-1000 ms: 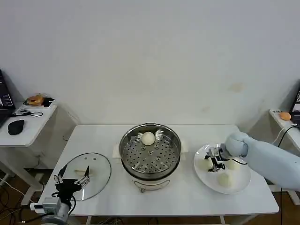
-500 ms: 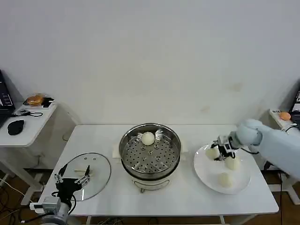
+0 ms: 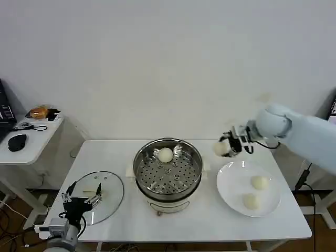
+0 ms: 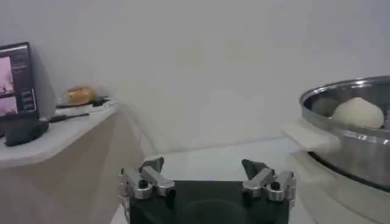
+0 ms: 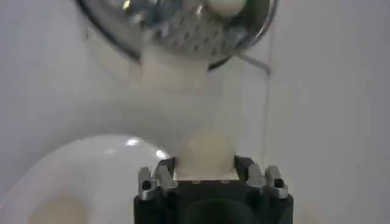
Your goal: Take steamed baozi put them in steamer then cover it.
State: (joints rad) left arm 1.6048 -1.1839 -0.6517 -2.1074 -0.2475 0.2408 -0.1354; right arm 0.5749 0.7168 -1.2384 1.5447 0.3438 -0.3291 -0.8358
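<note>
Table (image 3: pixel 210 223): one, white, flat, rectangular top.

Steamer (image 3: pixel 167 169): one, round, shiny stainless steel, on a white base, at the middle of the table. Perforated metal tray inside, dotted with small holes. Open, no lid on it.

Baozi: four, smooth, round, cream-white.
- One (image 3: pixel 166 154) lies on the tray at the far side of the steamer; also seen over the steel rim in the left wrist view (image 4: pixel 358 113).
- Two lie on the plate, one (image 3: pixel 259 182) farther back, one (image 3: pixel 251 201) nearer the front edge, apart from each other.
- One (image 3: pixel 221 148) is held in the air by the right gripper, above the table between the steamer and the plate; in the right wrist view it sits pale between the fingers (image 5: pixel 206 154).

Plate (image 3: pixel 231 186): one, flat, round, glossy white, right of the steamer.

Cover (image 3: pixel 107 191): one, round clear glass with a metal rim, lying flat on the table left of the steamer.

Right gripper (image 3: pixel 229 145): black with metal fingers, clamped on the raised baozi, arm reaching in from the right.

Left gripper (image 3: pixel 80 201): black body, two metal fingers spread apart, holding nothing, high over the near edge of the cover.
</note>
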